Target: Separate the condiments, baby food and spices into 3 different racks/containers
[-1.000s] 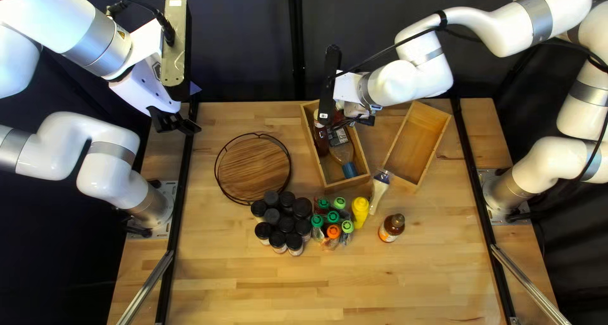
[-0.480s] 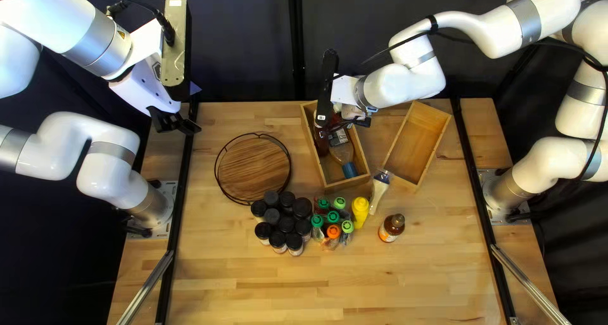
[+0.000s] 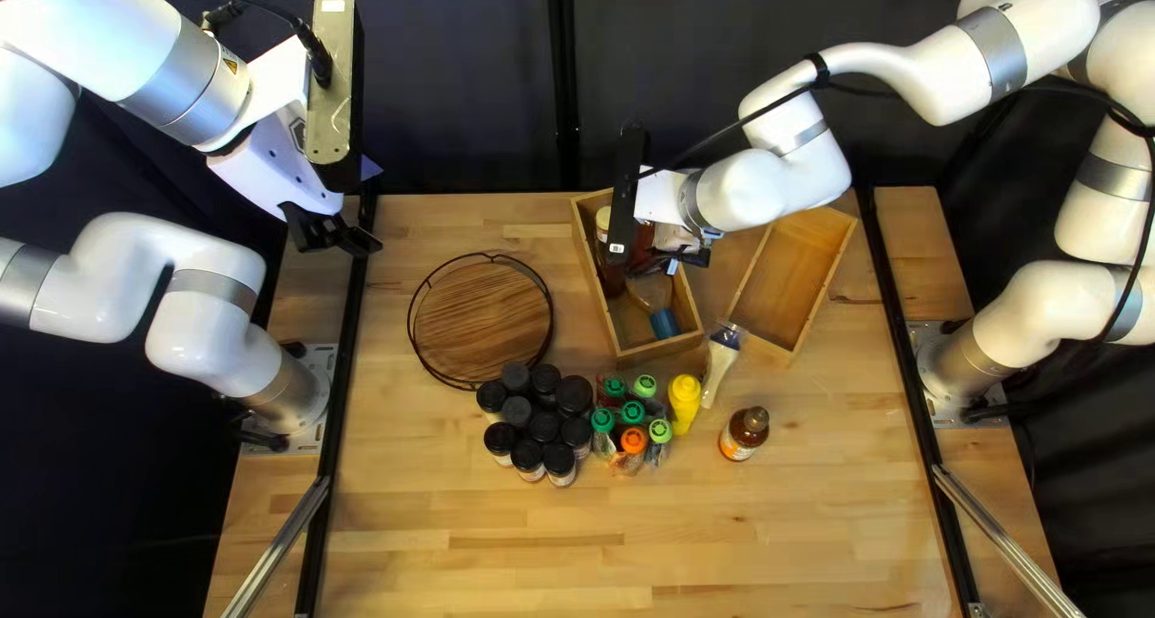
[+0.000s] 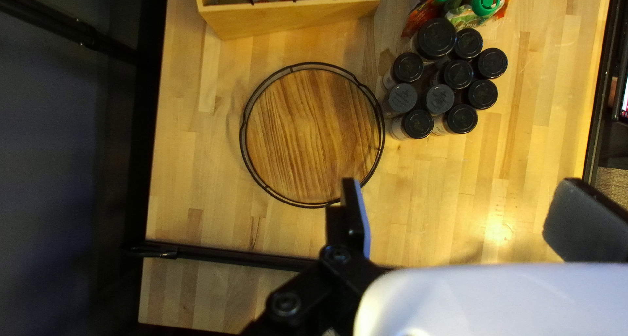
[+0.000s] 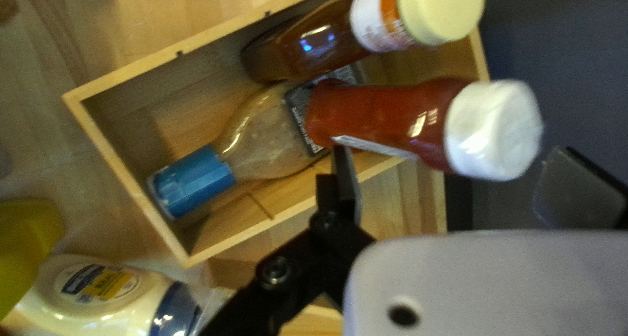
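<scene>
Red condiment bottle, one, within the wooden box toward its far edge, the right gripper, spread and ungrasping, having just shifted toward the table's near edge, suggesting placement done.

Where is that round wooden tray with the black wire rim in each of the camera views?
Top left view: left of centre, the round tray lies just beyond the black-lidded jars.
Left wrist view: ahead of that arm's claw, between it and the wooden box.
Right wrist view: not in it.
Shared landmark: the wooden box with bottles in it, partly cut off in the left wrist view.
</scene>
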You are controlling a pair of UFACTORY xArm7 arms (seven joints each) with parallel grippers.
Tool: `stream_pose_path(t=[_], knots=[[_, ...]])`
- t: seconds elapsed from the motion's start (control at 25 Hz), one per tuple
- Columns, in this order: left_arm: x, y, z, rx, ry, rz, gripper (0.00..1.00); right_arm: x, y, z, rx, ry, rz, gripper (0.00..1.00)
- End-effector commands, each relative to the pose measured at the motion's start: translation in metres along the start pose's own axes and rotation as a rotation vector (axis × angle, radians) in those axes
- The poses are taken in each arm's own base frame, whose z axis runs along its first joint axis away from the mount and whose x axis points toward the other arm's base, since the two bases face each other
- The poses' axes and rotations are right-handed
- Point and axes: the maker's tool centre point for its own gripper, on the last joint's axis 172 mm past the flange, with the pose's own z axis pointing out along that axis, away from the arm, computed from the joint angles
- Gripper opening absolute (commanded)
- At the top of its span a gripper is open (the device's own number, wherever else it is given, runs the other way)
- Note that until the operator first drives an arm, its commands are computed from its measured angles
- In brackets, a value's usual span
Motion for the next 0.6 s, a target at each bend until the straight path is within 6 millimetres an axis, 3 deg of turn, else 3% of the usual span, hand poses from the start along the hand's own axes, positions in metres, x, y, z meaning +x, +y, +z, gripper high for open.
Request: stream_pose_path(t=[0.04, 0.16, 0.4, 0.6], knots=[[0.000, 0.000, 0.000, 0.000, 0.000, 0.000, 1.00, -0.001, -0.004, -0.008, 0.009, 0.000, -0.003, 0.89], [0.000, 0.000, 0.000, 0.000, 0.000, 0.000, 1.00, -0.001, -0.007, -0.017, 0.023, 0.002, -0.006, 1.00], [0.000, 0.000, 0.000, 0.000, 0.000, 0.000, 1.00, -0.008, -0.025, -0.058, 0.130, -0.013, -0.014, 1.00], [0.000, 0.000, 0.000, 0.000, 0.000, 0.000, 1.00, -0.017, -0.063, -0.105, 0.299, -0.052, -0.068, 1.00]])
